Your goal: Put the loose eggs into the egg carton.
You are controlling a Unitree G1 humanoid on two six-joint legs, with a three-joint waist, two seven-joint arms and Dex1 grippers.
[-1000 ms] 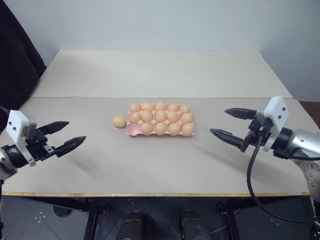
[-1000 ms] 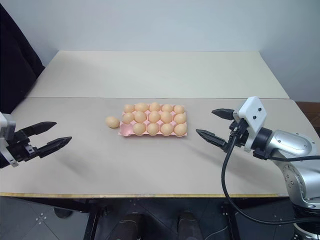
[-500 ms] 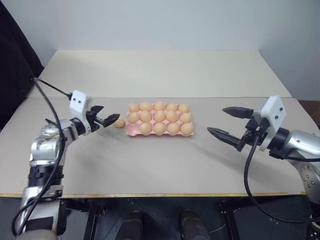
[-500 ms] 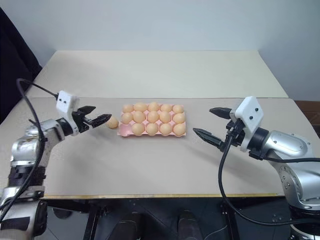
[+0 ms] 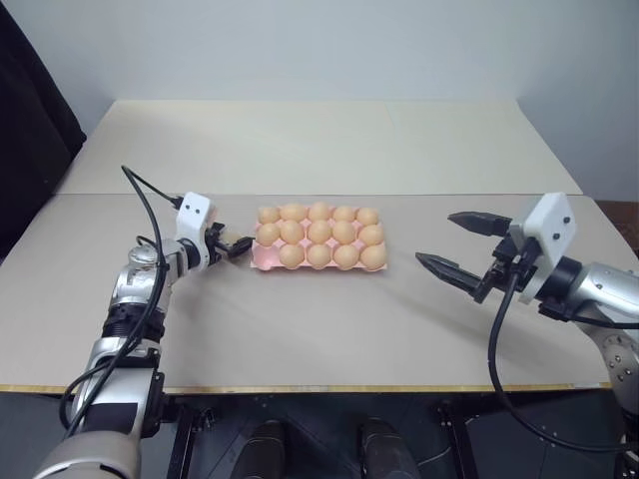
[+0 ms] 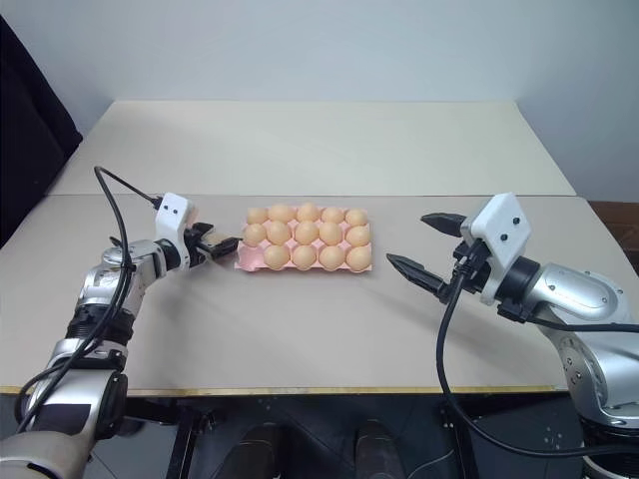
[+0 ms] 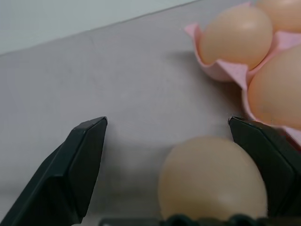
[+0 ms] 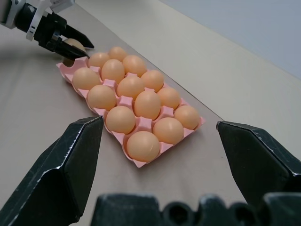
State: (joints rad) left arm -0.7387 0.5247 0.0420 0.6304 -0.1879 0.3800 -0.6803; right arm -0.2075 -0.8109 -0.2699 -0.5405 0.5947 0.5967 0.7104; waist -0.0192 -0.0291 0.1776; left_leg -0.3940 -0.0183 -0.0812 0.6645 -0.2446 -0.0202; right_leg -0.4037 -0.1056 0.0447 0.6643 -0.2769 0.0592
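Observation:
The pink egg carton (image 5: 259, 261) lies mid-table with eggs (image 5: 319, 235) in all cups but the near-left corner one. One loose egg (image 7: 211, 181) rests on the table just left of that corner. My left gripper (image 5: 240, 245) is open and low over the table, its two fingers (image 7: 80, 160) straddling this egg; I see no contact with it. In the right wrist view the egg (image 8: 73, 44) shows between those fingers, beside the carton (image 8: 136, 162). My right gripper (image 5: 435, 238) hovers open to the carton's right, apart from it and holding nothing.
The beige table (image 5: 319, 329) runs wide on all sides of the carton, with a seam (image 5: 419, 195) across it behind the eggs. A dark curtain (image 5: 30, 150) hangs at the far left. Cables trail from both wrists.
My left arm has swung in from the table's near left to the carton's left corner, and its open fingers now stand around the loose egg. The right arm has kept still.

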